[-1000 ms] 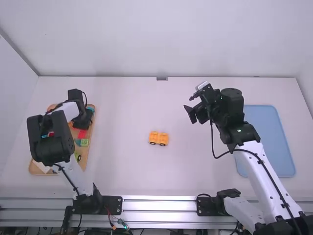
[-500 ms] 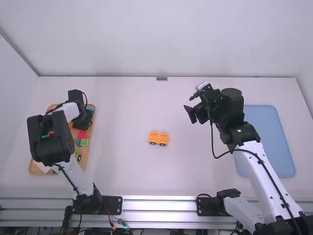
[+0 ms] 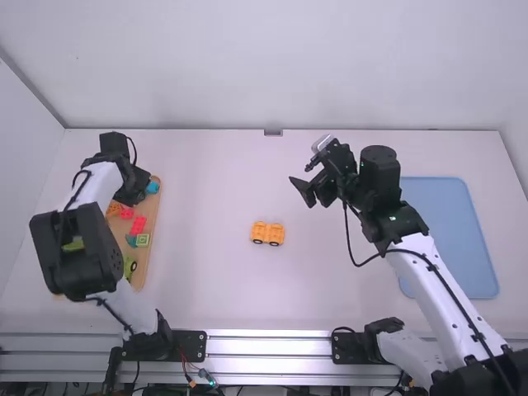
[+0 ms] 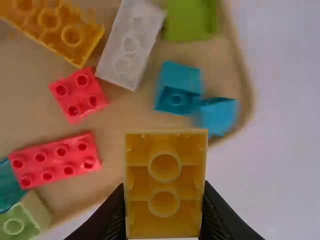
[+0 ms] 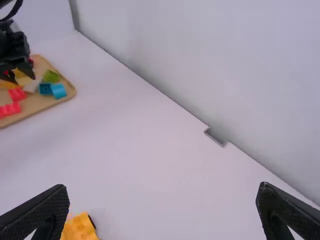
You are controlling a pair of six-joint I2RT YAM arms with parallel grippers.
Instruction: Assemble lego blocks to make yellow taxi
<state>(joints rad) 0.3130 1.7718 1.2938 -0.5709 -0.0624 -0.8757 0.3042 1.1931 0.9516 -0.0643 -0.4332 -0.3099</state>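
The left pincer (image 4: 164, 187) is closed to the width of a yellow block (image 4: 165, 150), gripping its two sides over the wooden tray (image 3: 150, 247); the right pincer (image 5: 162, 200) stands wide apart with nothing in it. The wheeled base (image 3: 268, 233) sits on the bench (image 3: 330, 289), well apart from both. The step looks to be bringing the block to the base. Best lift it clear of the loose bricks before crossing. Its hollow side seems to face the wrist camera, so it probably needs turning over before it goes on. The right pincer could steady the base, lest it roll; then line up edges and press straight down.
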